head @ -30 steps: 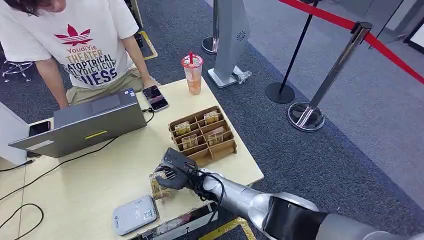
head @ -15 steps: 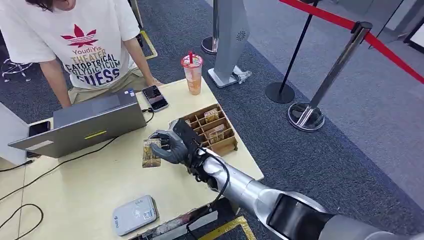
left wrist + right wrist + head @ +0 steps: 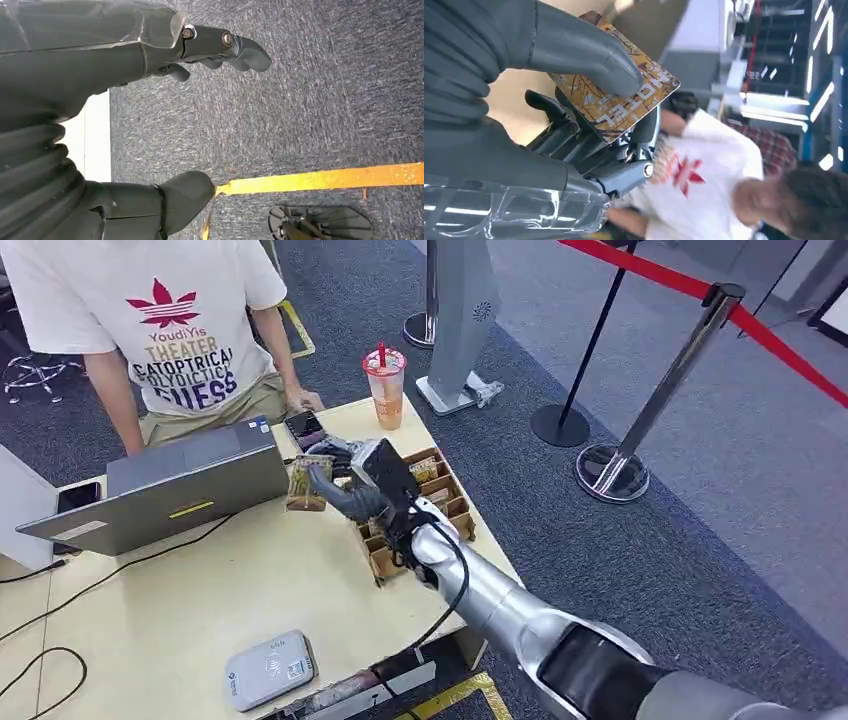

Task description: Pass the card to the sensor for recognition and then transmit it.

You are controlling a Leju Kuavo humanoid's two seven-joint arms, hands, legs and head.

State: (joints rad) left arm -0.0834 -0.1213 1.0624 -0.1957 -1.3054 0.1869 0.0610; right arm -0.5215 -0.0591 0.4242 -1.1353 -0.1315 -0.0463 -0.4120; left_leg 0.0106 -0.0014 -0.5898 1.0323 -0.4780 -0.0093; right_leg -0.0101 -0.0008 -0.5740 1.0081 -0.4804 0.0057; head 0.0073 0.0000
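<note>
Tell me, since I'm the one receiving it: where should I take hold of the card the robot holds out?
Pinch the card by its free far edge, the end with the lettering. The right hand clamps the near part, thumb on one face and fingers behind, so only that end stands clear. Come from the laptop side, opposite the arm, gripping both flat faces.

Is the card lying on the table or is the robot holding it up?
Held up. The right hand pinches the card between thumb and fingers, lifted off the table near the laptop.
</note>
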